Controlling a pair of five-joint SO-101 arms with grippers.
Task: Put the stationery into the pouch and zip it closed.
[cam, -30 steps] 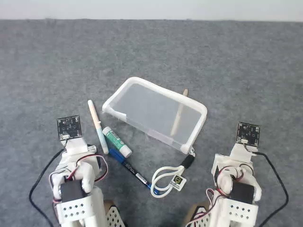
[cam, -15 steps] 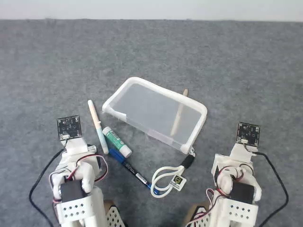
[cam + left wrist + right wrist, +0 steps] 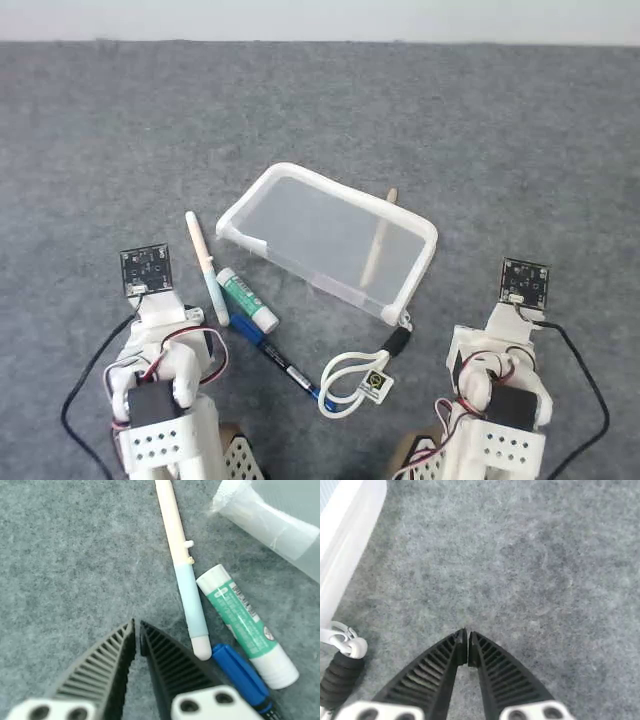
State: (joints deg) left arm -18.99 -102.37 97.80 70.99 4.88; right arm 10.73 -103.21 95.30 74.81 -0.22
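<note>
Table (image 3: 500,130): grey felt, carrying everything.
Pouch (image 3: 325,240): translucent with a white rim, lying flat and slantwise mid-table, between and ahead of the two arms.
Pencil (image 3: 378,245): seen through the pouch near its right end, tip poking past the far rim; inside or underneath, cannot tell.
Pen (image 3: 206,265): cream and pale blue, on the table just left of the pouch, outside it.
Glue stick (image 3: 247,300): green and white, just beside the pen, near the pouch's front rim.
Marker (image 3: 275,362): blue cap against the glue stick's end, body running toward the cord.
Cord (image 3: 350,378): white loop with a tag, at the pouch's near right corner.
Left gripper (image 3: 137,626): jaws narrow, almost together, holding nothing; over bare felt just beside the pen.
Right gripper (image 3: 467,634): jaws pressed together, holding nothing; over bare felt right of the pouch.
</note>
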